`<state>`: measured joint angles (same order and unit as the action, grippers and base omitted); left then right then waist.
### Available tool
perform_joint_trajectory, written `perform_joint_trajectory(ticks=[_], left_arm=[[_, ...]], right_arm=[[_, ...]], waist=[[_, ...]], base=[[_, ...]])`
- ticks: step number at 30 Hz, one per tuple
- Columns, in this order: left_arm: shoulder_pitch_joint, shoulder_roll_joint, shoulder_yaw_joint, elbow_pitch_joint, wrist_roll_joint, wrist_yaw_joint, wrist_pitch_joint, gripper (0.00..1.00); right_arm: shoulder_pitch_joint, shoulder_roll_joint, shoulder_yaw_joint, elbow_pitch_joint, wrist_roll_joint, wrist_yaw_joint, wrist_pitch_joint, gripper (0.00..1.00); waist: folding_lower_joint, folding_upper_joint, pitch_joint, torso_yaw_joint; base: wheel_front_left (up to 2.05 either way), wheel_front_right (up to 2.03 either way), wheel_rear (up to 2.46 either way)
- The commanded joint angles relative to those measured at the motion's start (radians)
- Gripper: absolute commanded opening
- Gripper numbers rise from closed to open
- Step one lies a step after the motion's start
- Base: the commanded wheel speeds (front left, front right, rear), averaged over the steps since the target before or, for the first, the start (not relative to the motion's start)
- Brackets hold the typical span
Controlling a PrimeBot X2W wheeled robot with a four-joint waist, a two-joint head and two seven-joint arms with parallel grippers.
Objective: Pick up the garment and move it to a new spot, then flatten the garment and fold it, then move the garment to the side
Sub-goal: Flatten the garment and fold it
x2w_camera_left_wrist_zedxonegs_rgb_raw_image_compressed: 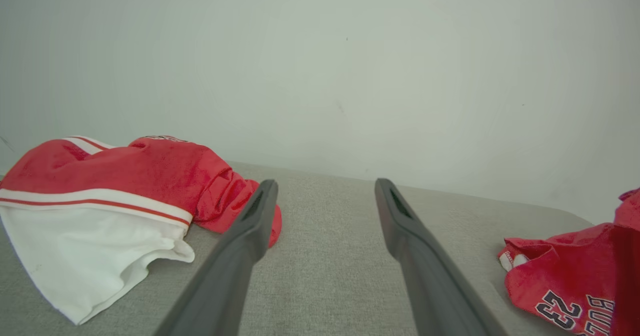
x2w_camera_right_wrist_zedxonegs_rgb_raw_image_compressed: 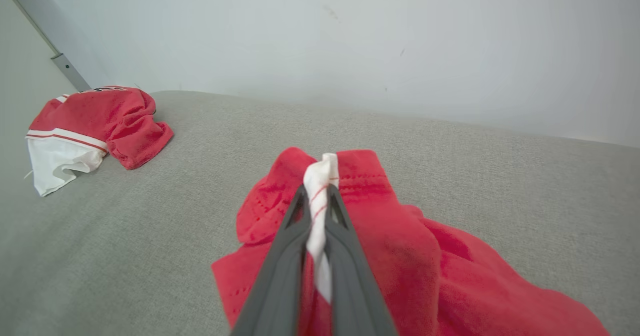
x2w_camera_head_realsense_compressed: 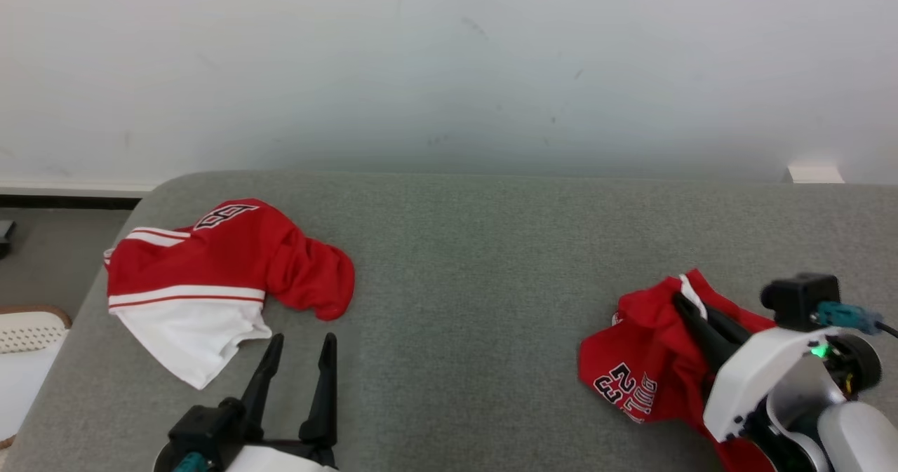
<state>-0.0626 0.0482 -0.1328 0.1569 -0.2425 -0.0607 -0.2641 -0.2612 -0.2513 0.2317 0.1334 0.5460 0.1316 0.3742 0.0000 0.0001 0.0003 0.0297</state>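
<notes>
Right gripper clamped shut on white trim of red jersey, 4 o'clock on grey table. Left gripper wide open, empty, 7 o'clock. Risk: thin edge pinch, may slip out on lift; crumpled bulk may drag.

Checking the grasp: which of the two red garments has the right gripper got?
The red jersey printed 23, on the right: the right gripper pinches its white trim. The red-and-white garment lies loose on the left.
</notes>
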Motion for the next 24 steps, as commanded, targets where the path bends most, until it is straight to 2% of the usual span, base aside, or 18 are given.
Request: perform_joint_trajectory(ticks=[1,8,15,16,17,19,24], left_arm=[[-0.008,0.004,0.004,0.002,-0.002,0.003,0.000,1.00],[-0.023,0.004,-0.015,0.012,-0.019,0.005,0.000,1.00],[-0.037,0.004,-0.031,0.018,-0.032,0.007,0.000,1.00],[-0.038,0.004,-0.031,0.018,-0.033,0.009,0.000,1.00],[-0.038,0.004,-0.031,0.019,-0.033,0.010,0.000,1.00],[-0.035,0.004,-0.025,0.018,-0.031,0.013,0.000,1.00],[-0.015,0.004,-0.011,0.016,-0.019,0.013,0.000,1.00]], right_arm=[[-0.042,0.003,0.025,0.013,0.004,-0.002,-0.015,0.00],[-0.217,0.064,0.300,0.176,0.089,-0.002,-0.104,0.00],[-0.294,0.135,0.594,0.358,0.228,-0.002,-0.187,0.00],[-0.299,0.139,0.621,0.378,0.245,-0.002,-0.202,0.39],[-0.304,0.142,0.645,0.397,0.259,-0.002,-0.220,1.00],[-0.314,0.145,0.686,0.420,0.294,-0.002,-0.253,1.00],[-0.359,0.104,0.734,0.416,0.351,-0.002,-0.349,1.00]], waist=[[0.0000,-0.0001,0.005,0.016],[0.0000,-0.0001,0.021,0.088],[0.0000,-0.0001,0.030,0.139],[0.0000,-0.0001,0.030,0.141],[0.0000,-0.0001,0.030,0.142],[0.0000,-0.0001,0.027,0.136],[0.0000,-0.0001,0.009,0.091]], base=[[0.00,0.00,0.00],[0.00,0.00,0.00],[0.00,0.00,0.00],[0.00,0.00,0.00],[0.00,0.00,0.00],[0.00,0.00,0.00],[0.00,0.00,0.00]])
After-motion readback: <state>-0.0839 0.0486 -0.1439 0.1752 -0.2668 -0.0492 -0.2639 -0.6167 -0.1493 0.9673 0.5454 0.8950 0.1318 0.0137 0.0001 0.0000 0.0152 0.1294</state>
